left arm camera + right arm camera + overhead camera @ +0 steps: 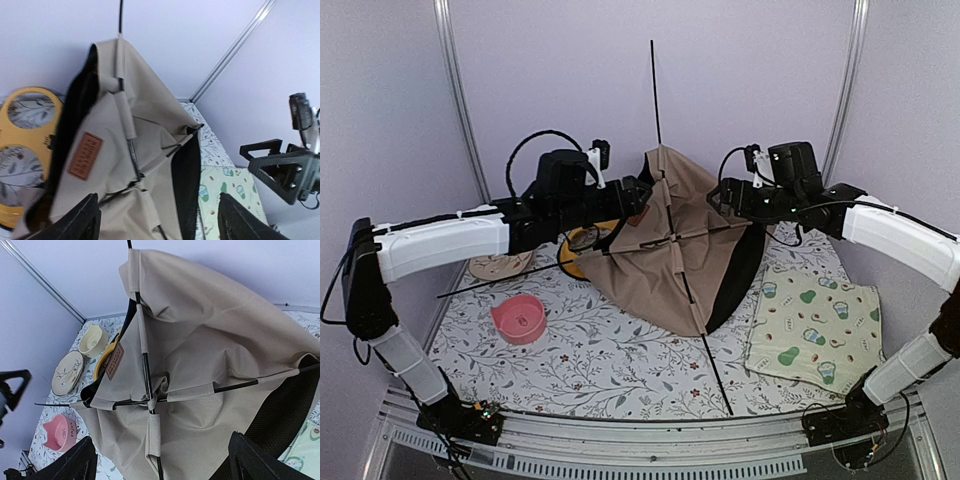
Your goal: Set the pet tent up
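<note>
Right wrist only: cream bowl (93, 340) beside pet tent (215, 340); left pincer (160, 220), right pincer (167, 462) agape, seemingly empty.

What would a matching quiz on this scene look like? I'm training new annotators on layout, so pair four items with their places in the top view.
Things:
1. pet tent
2. pink bowl
3. printed mat
4. yellow feeder

Places:
A. near right corner, lying flat
B. near left, standing alone
C. centre, with crossed black poles
D. just left of the tent's edge, partly hidden

Pairs: 1-C, 2-B, 3-A, 4-D
</note>
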You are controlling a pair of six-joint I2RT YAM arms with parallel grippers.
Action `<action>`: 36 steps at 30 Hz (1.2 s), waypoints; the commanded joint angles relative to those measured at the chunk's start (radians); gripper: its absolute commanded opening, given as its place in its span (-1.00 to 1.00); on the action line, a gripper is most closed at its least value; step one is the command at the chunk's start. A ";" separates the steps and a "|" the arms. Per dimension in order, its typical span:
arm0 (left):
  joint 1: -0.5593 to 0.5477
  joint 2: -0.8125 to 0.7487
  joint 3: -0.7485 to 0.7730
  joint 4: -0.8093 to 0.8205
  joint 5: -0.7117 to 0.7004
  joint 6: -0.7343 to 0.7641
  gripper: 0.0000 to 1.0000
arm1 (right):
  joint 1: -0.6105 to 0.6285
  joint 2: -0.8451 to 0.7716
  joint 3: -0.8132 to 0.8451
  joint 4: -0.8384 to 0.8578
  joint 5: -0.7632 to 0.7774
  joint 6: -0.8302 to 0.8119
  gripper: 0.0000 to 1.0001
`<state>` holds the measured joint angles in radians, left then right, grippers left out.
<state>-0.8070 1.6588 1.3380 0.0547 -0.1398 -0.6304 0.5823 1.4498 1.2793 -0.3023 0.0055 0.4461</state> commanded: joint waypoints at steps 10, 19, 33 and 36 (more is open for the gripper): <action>0.348 -0.206 -0.127 -0.453 0.109 0.492 0.64 | 0.050 0.388 0.208 -0.002 -0.147 -0.095 0.69; 0.353 -0.064 -0.021 -0.675 0.052 0.682 0.64 | 0.068 0.517 0.293 -0.061 -0.104 -0.112 0.64; 0.351 0.021 -0.070 -0.725 0.115 0.742 0.55 | 0.089 0.520 0.268 -0.084 -0.109 -0.139 0.55; 0.351 0.043 -0.081 -0.727 0.117 0.741 0.55 | 0.089 0.525 0.267 -0.092 -0.104 -0.146 0.53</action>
<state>-0.4568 1.6699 1.2774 -0.6495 -0.0368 0.0948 0.6670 1.9568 1.5463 -0.3679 -0.1089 0.3229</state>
